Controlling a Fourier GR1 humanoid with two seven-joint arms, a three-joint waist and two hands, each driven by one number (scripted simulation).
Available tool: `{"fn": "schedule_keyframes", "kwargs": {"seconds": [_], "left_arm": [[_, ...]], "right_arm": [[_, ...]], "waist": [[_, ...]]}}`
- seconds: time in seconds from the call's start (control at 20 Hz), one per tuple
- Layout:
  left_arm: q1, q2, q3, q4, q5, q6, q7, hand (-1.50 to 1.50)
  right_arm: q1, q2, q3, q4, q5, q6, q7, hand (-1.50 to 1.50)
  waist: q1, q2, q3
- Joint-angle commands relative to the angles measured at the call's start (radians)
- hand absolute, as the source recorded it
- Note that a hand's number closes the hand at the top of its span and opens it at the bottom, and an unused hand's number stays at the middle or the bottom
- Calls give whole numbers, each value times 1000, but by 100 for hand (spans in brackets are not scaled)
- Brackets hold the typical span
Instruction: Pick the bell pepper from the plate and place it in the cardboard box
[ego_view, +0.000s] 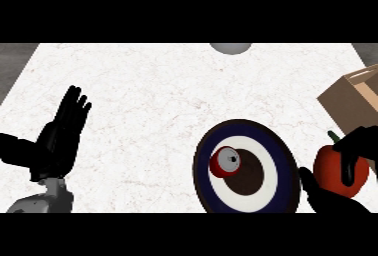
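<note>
You see the glossy red-orange bell pepper (338, 170), green stem tilted up-left with its long axis near upright, clasped in your right hand (347, 165) between the dark-rimmed round plate (284, 165) and tan cardboard box (354, 102), left hand (63, 135) resting flat-fingered.

A white, faintly veined marble counter (170, 90) fills the view; dark grey floor (15, 60) shows at both upper corners.

A white, faintly veined table (162, 100) fills the view. At about five o'clock lies a round plate (284, 165) with a dark blue rim, a white ring and a brown centre. At three o'clock stands an open cardboard box (353, 102), tilted in the view.
</note>
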Motion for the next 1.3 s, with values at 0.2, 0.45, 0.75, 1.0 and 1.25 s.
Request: {"fn": "schedule_keyframes", "kwargs": {"seconds": [0.2, 0.45, 0.75, 1.0, 1.25], "left_arm": [[16, -5, 2, 2, 10, -9, -10, 0], [-11, 4, 3, 18, 3, -11, 0, 0], [-20, 5, 14, 24, 7, -13, -10, 0], [-35, -15, -4, 26, 2, 5, 17, 0], [-24, 13, 15, 43, 13, -32, -20, 0]], "right_arm": [[-111, -108, -521, 166, -356, 2, -225, 150], [-130, -253, -617, 408, -348, -66, -380, 150], [-187, -325, -604, 685, -274, -201, -489, 150], [-145, -453, -529, 883, -136, -166, -569, 150], [-197, -463, -478, 1083, -114, -60, -529, -150]], "waist": [[-1, 1, 2], [5, 1, 0], [9, 1, 0], [21, 8, 0], [23, 5, 0]]}}
